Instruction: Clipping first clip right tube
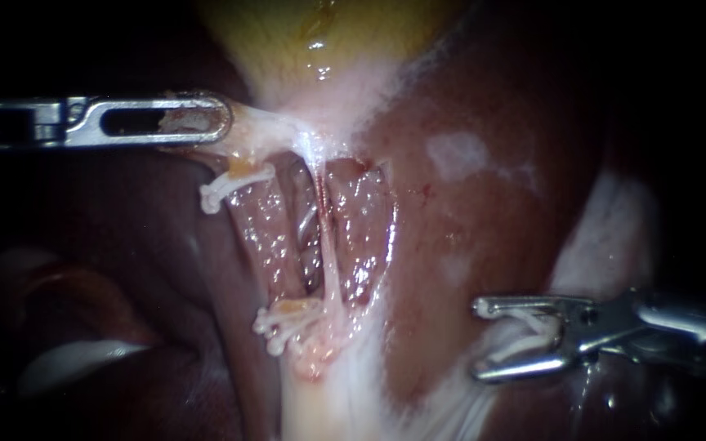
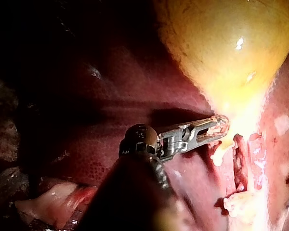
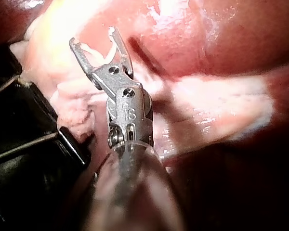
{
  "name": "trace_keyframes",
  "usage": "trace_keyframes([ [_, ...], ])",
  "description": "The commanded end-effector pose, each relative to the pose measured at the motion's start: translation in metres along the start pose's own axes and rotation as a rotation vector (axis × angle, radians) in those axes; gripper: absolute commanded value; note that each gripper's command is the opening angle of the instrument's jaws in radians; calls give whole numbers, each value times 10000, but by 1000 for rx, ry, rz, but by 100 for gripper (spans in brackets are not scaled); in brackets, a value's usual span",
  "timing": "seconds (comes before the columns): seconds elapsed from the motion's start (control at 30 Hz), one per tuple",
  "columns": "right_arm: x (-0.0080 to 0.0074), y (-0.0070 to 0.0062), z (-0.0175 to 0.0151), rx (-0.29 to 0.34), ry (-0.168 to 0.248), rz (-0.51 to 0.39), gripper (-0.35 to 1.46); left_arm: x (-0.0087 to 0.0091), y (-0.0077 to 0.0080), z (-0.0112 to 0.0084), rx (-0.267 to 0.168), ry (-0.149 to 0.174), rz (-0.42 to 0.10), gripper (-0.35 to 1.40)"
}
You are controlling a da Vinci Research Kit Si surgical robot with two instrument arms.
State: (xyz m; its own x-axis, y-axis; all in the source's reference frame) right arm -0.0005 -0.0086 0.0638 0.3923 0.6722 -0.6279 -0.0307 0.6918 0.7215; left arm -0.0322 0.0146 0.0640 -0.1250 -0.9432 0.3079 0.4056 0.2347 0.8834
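In the endoscope view, the left instrument (image 1: 221, 122) comes in level from the left. Its windowed jaws are clamped together on the gallbladder (image 1: 312, 41), gripping the pale tissue at its narrow lower end, and some of that tissue shows through the window. Below the grip, only one thin, pale-pink tube runs downward whole, in front of glistening reddish tissue. The left tube (image 1: 259, 237) is already cut, with a clip on its upper stump (image 1: 230, 184) near the jaws and a cluster of clips on its lower stump (image 1: 288, 322) further down. The right tube (image 1: 361, 229) lies just beside it, against the liver (image 1: 467, 229). The right instrument (image 1: 480, 341) enters from the right, low in the view, and sits well apart from the right tube, over pale tissue at the liver's edge. Its jaws stand wide apart and hold a white clip (image 1: 533, 325) between them, one leg against each jaw.

In the left wrist view, the left instrument (image 2: 224, 124) has its jaws closed on pale tissue where the yellow gallbladder (image 2: 226, 48) tapers. The glare ahead of the jaws is too bright for the tubes to be told apart.

In the right wrist view, the right instrument (image 3: 94, 37) spreads its jaws in a V, and the white clip (image 3: 111, 45) sits between them touching both. The jaws lie over pale and pink tissue. Which tube is nearest cannot be told here.
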Motion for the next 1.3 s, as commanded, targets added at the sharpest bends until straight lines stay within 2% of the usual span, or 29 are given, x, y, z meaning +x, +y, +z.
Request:
trace_keyframes([
  [0.03,1,2,7,-2,1,0,50,0,0,0,1,1,0,-35],
  [0.23,20,18,47,-14,14,21,50,1,-2,1,2,1,0,-35],
  [0.5,43,47,97,-12,38,28,50,1,-3,1,3,2,0,-35],
  [0.73,54,66,120,-22,51,36,50,1,-4,1,3,2,0,-35],
  [0.93,54,72,127,-4,69,57,50,1,-4,1,3,2,0,-35],
  [1.3,52,72,141,61,93,100,50,1,-4,2,3,2,-1,-35],
])
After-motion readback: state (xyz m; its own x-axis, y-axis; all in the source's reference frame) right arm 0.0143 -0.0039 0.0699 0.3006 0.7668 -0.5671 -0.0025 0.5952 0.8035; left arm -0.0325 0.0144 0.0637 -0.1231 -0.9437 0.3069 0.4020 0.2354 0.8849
